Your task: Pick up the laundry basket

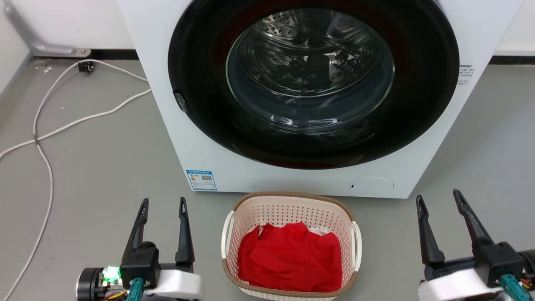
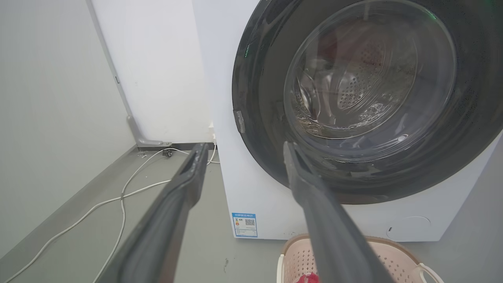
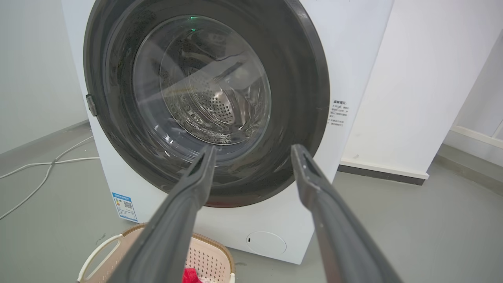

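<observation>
Presently: laundry basket, lower centre of frame, on the floor just before the washing machine; mouth up, long axis apparently left to right; likely light, stiff but flexing; red cloth inside; hold by white side handles; left gripper and right gripper both spread, empty.

Bare laundry corner: front-loading washing machine on grey floor, white walls, loose white cable.

Grey floor: washing machine, laundry basket just before it, white cable left.
</observation>
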Robot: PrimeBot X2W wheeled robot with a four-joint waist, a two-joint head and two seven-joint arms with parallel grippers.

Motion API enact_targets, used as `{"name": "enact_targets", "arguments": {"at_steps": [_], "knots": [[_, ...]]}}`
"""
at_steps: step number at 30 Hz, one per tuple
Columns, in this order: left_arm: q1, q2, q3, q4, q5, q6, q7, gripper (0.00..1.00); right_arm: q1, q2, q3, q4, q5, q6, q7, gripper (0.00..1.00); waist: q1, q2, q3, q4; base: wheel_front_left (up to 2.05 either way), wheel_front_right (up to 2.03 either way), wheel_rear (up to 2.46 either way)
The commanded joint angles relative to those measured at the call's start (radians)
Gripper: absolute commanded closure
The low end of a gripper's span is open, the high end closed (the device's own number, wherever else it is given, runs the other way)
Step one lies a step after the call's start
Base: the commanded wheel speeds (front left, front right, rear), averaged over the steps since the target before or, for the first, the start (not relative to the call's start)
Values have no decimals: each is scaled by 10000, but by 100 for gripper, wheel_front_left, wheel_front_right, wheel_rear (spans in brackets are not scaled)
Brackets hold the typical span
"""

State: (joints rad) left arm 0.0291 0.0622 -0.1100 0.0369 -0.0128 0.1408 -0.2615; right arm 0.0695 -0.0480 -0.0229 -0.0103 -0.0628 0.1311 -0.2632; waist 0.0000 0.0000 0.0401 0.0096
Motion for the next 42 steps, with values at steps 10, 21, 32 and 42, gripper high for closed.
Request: {"name": "enact_targets", "arguments": {"at_steps": [10, 21, 32, 42], "knots": [[-1762, 431, 53, 664, -8, -695, -42, 0, -1489, -38, -73, 569, -653, -7, -23, 0, 0, 0, 1244, 30, 0, 0, 0], [-4493, 668, 271, 2801, -159, -1394, -43, 0, -3859, -35, 217, 2280, -1466, -7, -22, 0, 0, 0, 3649, -286, 0, 0, 0], [-6875, 723, 70, 6272, -264, -2158, -45, 0, -5736, -27, 195, 4951, -1943, -7, -25, 0, 0, 0, 5604, -368, 0, 0, 0], [-8530, 750, -338, 9386, -259, -2450, -43, 0, -7421, -29, 46, 8165, -2121, -8, -23, 0, 0, 0, 6819, -344, 0, 0, 0]]}}
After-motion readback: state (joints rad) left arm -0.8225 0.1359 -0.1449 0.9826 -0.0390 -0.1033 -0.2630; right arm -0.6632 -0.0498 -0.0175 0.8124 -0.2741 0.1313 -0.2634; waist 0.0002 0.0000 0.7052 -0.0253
